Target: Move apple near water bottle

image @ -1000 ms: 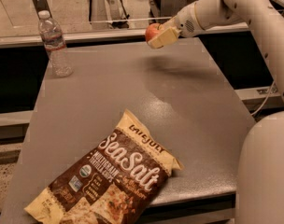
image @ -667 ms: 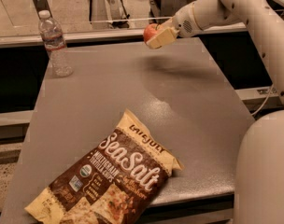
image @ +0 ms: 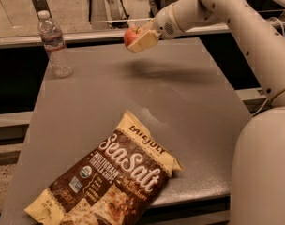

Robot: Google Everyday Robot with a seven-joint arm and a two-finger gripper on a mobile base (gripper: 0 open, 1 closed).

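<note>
Camera view: pincer (image: 140,40) is clamped on the apple (image: 130,35), airborne over the far part of the bench (image: 198,107). Looks like the carry step. Water bottle (image: 54,46) stands upright, well apart, left of the pincer as seen and lower. Sea salt chips bag (image: 109,177) lies far below it, off the path. Next: traverse toward the bottle, descend beside it without tipping it, release.
</note>
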